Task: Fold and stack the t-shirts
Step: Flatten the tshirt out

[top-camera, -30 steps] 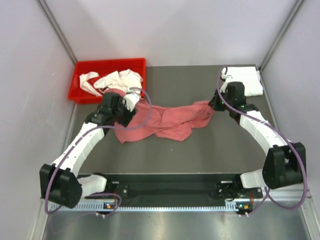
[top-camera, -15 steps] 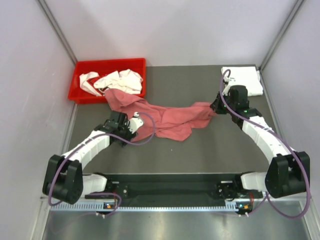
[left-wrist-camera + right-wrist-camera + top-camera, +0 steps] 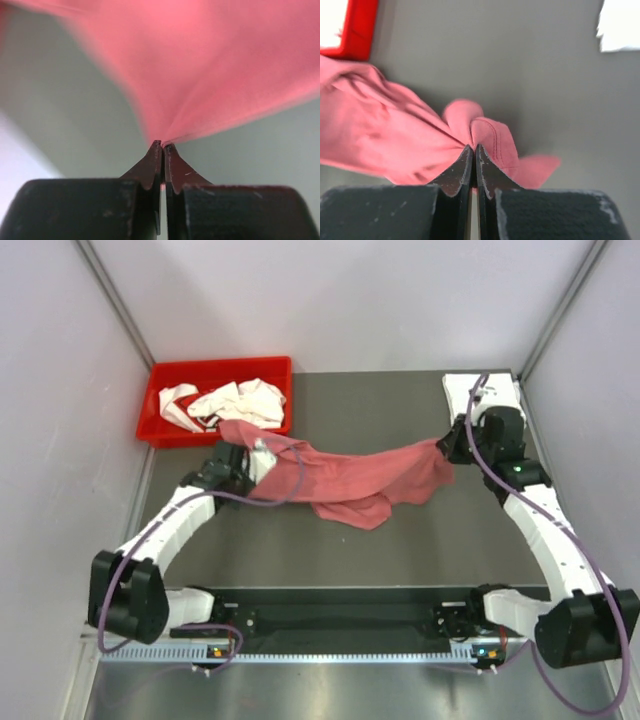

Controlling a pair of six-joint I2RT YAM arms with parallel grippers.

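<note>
Pinching opposite ends, left hand (image 3: 161, 144) and right hand (image 3: 472, 147) grasp soft, wrinkled pink t-shirt (image 3: 350, 485).

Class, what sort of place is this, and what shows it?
Probably a robot lab test cell: plain walls enclose a dark table, two arms are bolted at its near edge, and the left claw and right claw pinch a pink t-shirt near a red bin.
</note>
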